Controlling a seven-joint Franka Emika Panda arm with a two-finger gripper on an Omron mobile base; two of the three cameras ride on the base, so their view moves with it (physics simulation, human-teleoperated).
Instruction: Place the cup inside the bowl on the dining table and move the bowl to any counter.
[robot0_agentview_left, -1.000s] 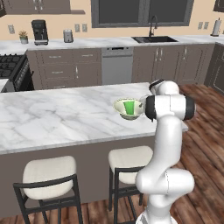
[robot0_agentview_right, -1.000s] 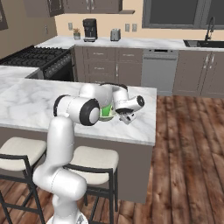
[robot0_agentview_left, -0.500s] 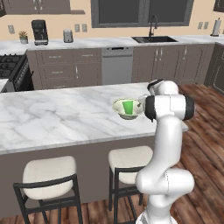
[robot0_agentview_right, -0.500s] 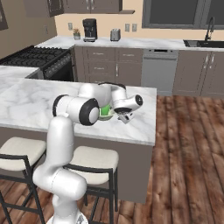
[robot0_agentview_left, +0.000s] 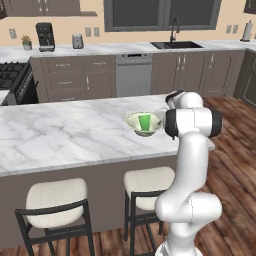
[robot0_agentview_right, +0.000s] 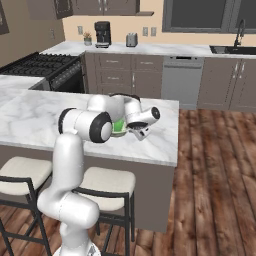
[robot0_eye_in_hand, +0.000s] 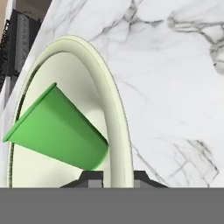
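Beige wall (robot0_agentview_left: 95, 22), wood floor (robot0_agentview_right: 215, 165) (dark planks), two cushioned stools (robot0_agentview_left: 55, 197).

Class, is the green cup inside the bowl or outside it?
Inside: the cup rests within the bowl, rim encircling it.

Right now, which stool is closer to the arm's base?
The stool tucked under the table's right end, right beside the arm. The other stool stands further left, clear of it.

Even bright rendered light, soft shadows, sharp
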